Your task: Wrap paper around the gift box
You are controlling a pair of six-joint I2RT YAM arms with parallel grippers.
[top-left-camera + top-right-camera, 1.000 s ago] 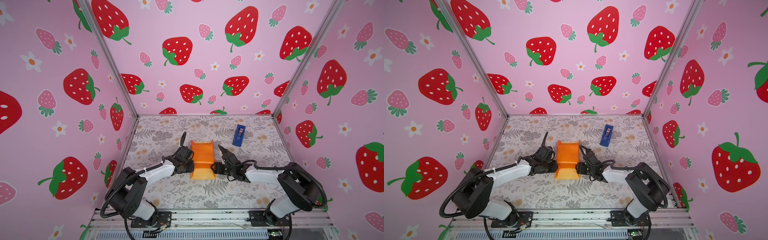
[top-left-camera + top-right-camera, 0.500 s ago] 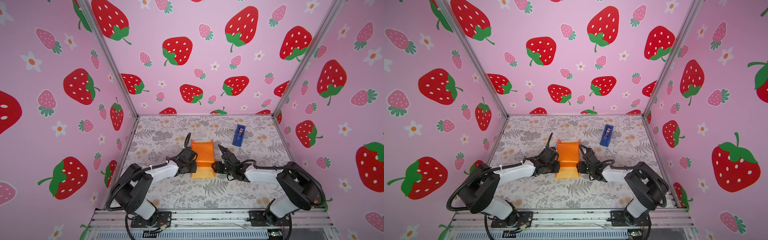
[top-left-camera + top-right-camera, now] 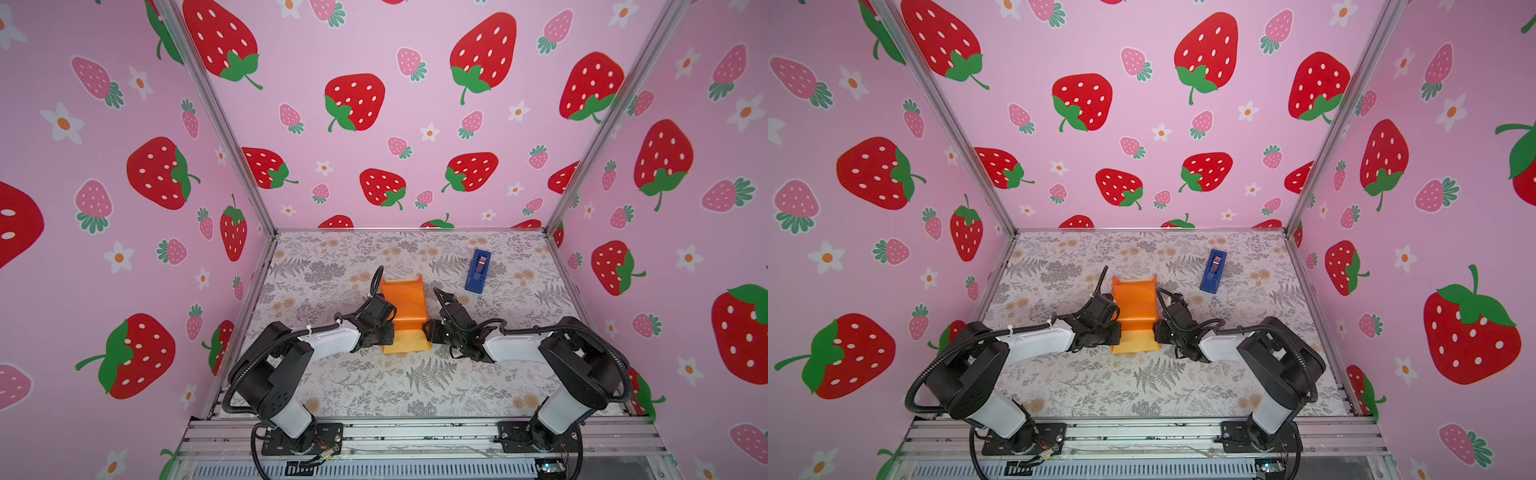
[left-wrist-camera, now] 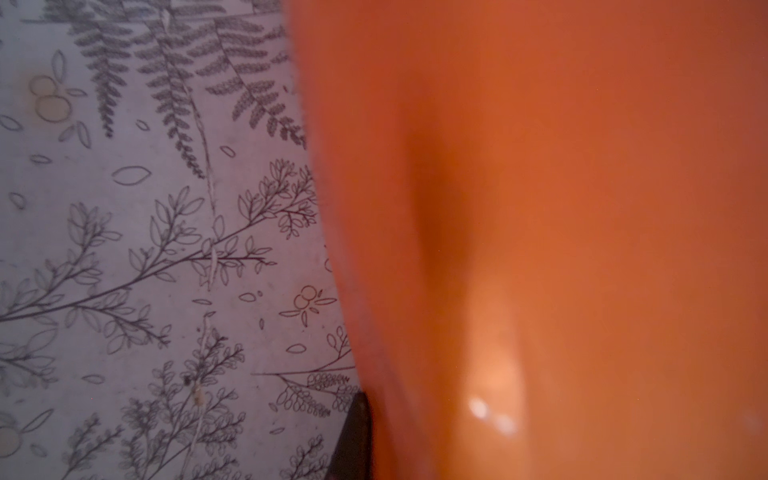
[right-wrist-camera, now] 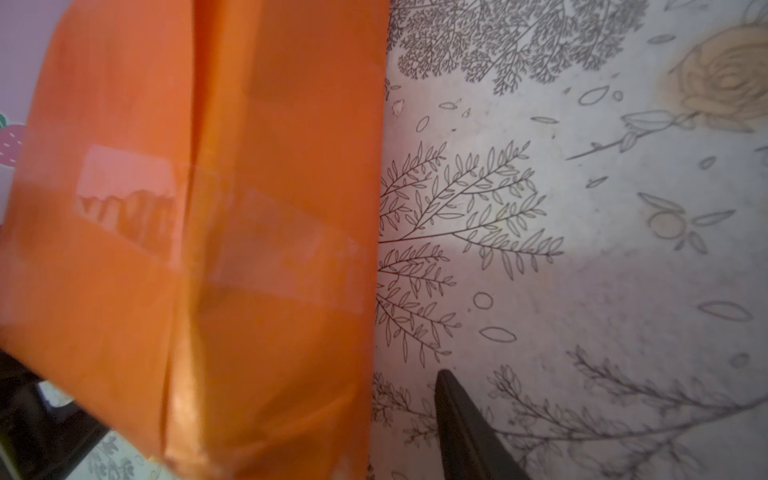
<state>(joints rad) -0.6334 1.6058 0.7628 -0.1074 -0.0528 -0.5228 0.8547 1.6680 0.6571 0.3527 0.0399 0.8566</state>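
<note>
The paper [image 3: 405, 305] at centre frame is glossy bright orange, creased, with a paler matt face along its lower edge and a shiny clear tape strip [image 5: 286, 253]; the desk [image 3: 374, 386] wears a matt printed covering, the tape dispenser [image 3: 478, 272] at right of centre looks like smooth blue plastic, and the frame rails [image 3: 415, 434] at the bottom are bare ribbed metal.

Bimanual rig: left arm [image 3: 328, 338] and right arm [image 3: 515, 347], each with white link shells between black joint housings. Black corrugated cable conduit [image 3: 523, 331] fastened with white ties. Black left gripper [image 3: 388, 332] and right gripper [image 3: 428, 332]. Black base plates [image 3: 303, 440] on a ribbed aluminium rail [image 3: 415, 434].
</note>
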